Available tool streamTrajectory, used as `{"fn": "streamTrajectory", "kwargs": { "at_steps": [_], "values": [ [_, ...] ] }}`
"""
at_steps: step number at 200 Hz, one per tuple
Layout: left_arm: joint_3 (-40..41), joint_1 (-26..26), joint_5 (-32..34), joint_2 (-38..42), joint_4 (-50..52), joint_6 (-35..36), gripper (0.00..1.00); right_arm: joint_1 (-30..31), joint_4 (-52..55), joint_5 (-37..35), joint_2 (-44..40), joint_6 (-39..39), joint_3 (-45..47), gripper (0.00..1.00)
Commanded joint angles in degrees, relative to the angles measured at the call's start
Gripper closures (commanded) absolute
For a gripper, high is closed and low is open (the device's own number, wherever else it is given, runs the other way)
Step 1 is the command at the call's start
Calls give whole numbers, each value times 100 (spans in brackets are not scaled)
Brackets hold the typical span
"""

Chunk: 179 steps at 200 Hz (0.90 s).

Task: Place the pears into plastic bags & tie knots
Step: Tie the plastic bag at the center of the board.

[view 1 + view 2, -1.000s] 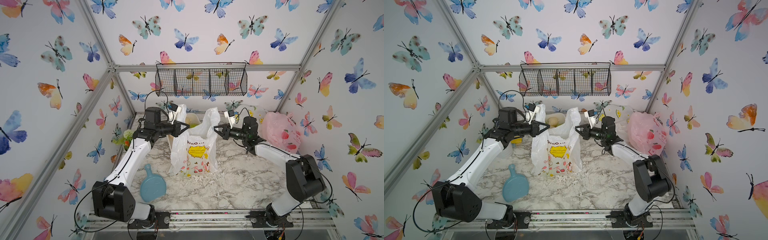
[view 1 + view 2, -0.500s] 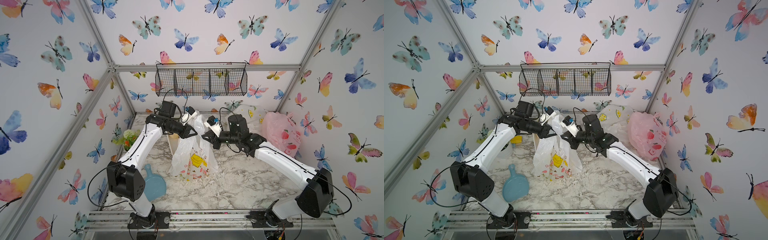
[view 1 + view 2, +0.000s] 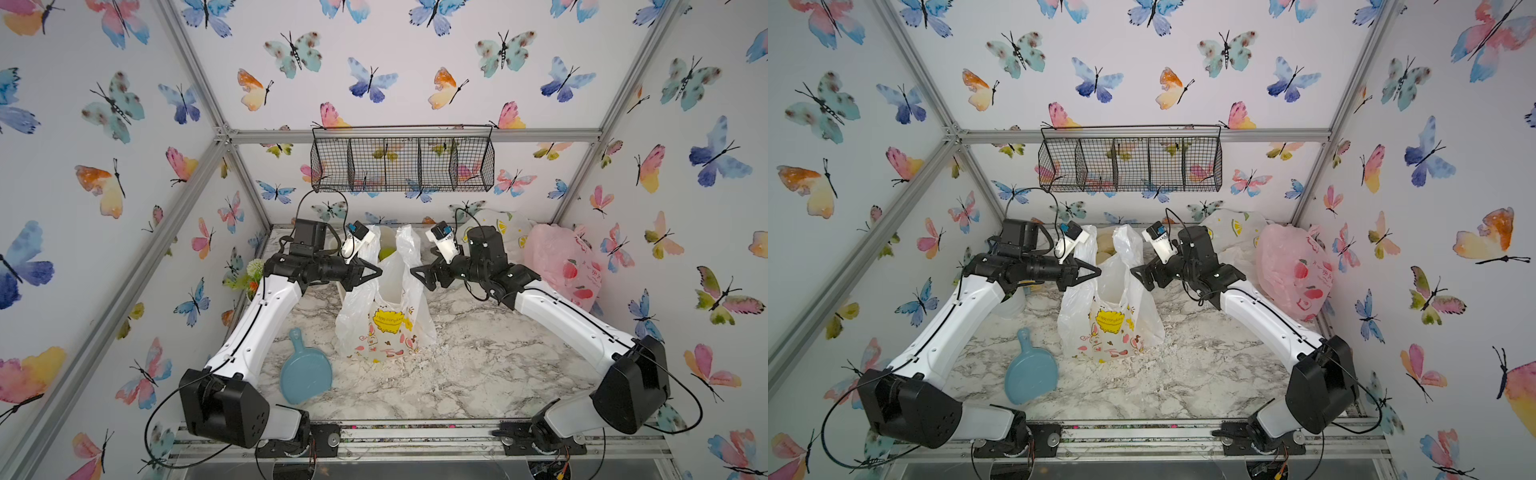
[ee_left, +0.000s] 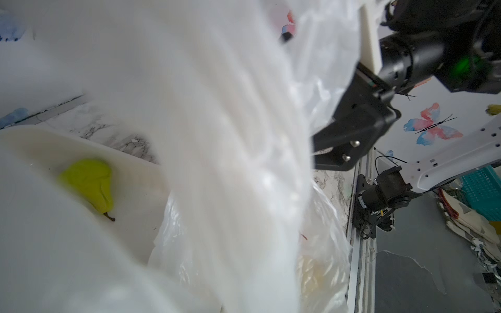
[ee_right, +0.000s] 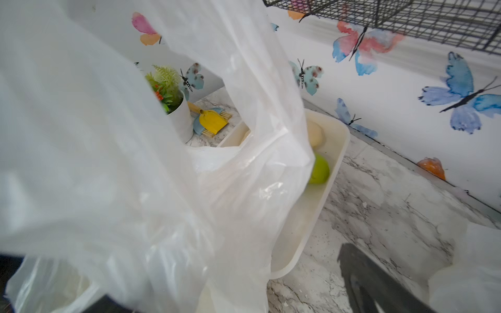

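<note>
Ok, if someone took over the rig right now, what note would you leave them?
Left gripper: shut, tip at the edge of the centre bag; a grip is not clear.
Right gripper: open, beside that bag.
Done, it seems: pink bag and lemon bag sit bulging at the back right; whether tied is not clear.
Tray behind the centre bag holds a green pear and a cream pear.
Left: bag those pears, tie the centre bag's upright handles.
</note>
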<state>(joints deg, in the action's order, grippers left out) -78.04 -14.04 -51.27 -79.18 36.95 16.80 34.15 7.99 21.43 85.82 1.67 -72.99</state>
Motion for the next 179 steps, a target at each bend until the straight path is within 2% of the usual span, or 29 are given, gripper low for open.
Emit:
{"fn": "streamTrajectory", "kwargs": {
  "at_steps": [1, 21, 30, 57, 77, 95, 130, 171, 179],
  "values": [
    [120, -2, -302, 6, -453, -191, 97, -179, -148, 705, 372, -192, -461, 2],
    [97, -2, -246, 16, -516, -259, 98, -181, -84, 1937, 675, -400, -1001, 2],
    [79, -2, -237, 33, -538, -277, 98, -181, -288, 2240, 662, -599, -1010, 2],
    [156, -2, -230, 104, -659, -344, 98, -184, -722, 2212, 545, -681, -893, 2],
    [175, -3, -226, 113, -697, -370, 98, -181, -316, 2249, 1035, -473, -1456, 2],
    [184, -2, -212, 131, -716, -377, 98, -181, -582, 2422, 1329, -645, -1690, 2],
    [235, -2, -263, 186, -743, -377, 98, -182, -273, 2155, 1883, -260, -2265, 2],
    [271, -2, -282, 174, -795, -412, 98, -180, 176, 2613, 2875, -192, -3577, 1],
    [295, -2, -256, 205, -803, -407, 98, -185, 92, 2765, 2941, -321, -3716, 17]
  ]
}}
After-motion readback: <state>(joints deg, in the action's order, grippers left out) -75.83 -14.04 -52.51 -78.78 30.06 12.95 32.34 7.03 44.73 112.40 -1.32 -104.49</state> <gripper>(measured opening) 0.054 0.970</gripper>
